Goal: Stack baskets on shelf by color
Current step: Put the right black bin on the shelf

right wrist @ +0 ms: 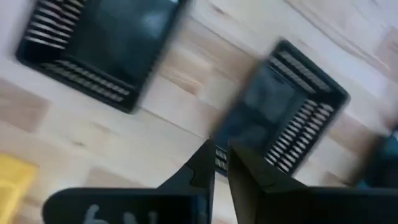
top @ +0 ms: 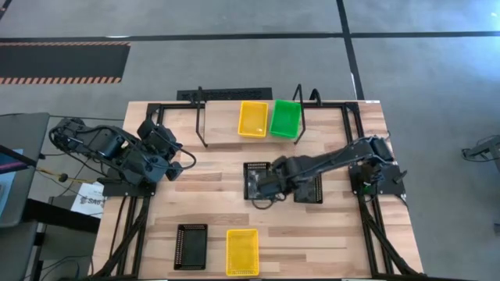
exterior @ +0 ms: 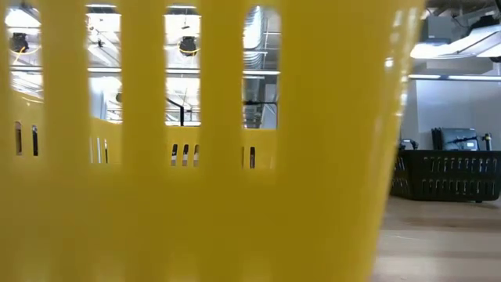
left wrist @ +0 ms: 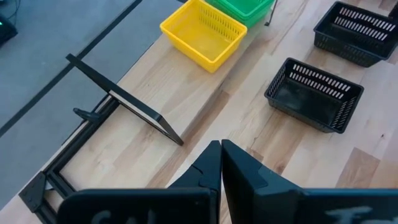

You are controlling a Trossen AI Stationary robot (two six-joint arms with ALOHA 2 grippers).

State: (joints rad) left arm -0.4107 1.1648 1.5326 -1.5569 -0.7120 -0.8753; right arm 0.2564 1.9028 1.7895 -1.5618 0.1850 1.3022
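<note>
Pale wood table [top: 328,234] on grey floor [top: 234,62]; right gripper [top: 262,186] seemingly over a black basket [top: 256,173].

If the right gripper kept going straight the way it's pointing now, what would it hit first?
Most likely the black basket right ahead of the right gripper: its near rim sits just past the fingertips. Depth is hard to judge, so it might meet the table first.

pale wood table [top: 312,234] w/ black frame rails [top: 125,226] along its sides. grey floor [top: 234,19] w/ dark lines & an orange-black hazard strip [top: 62,79]. white paper, maybe a label [top: 87,200], just off table's left edge. ceiling lamps [exterior: 188,45] in room behind.
</note>
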